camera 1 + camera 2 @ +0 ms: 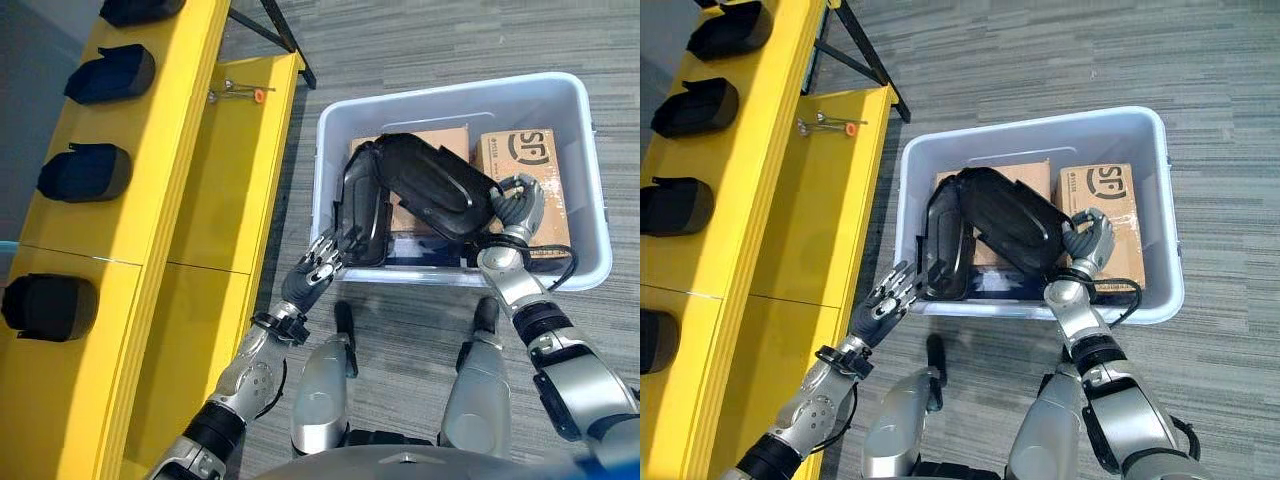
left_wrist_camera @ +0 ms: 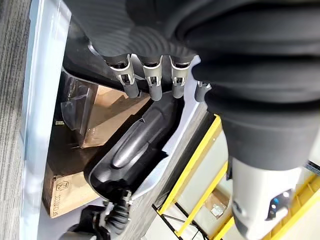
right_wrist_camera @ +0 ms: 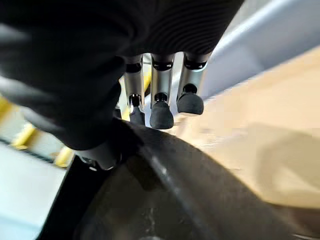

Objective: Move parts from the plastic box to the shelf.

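Both hands at the plastic box (image 1: 330, 150): left hand (image 1: 312, 272) fingers straight against the black part (image 1: 425, 185); right hand (image 1: 1088, 238) apparently curled on the right end of another.

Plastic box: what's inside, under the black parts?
Inside the plastic box, one of two black parts lies on cardboard boxes. Anything beneath them is partly hidden. Right hand holds up the other part; left hand is at the rim.

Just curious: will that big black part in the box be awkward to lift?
Probably. The black part looks like a stiff, glossy moulded shell, so likely light but slippery. It is long and leans tilted across the cartons, so it may swing or tip.
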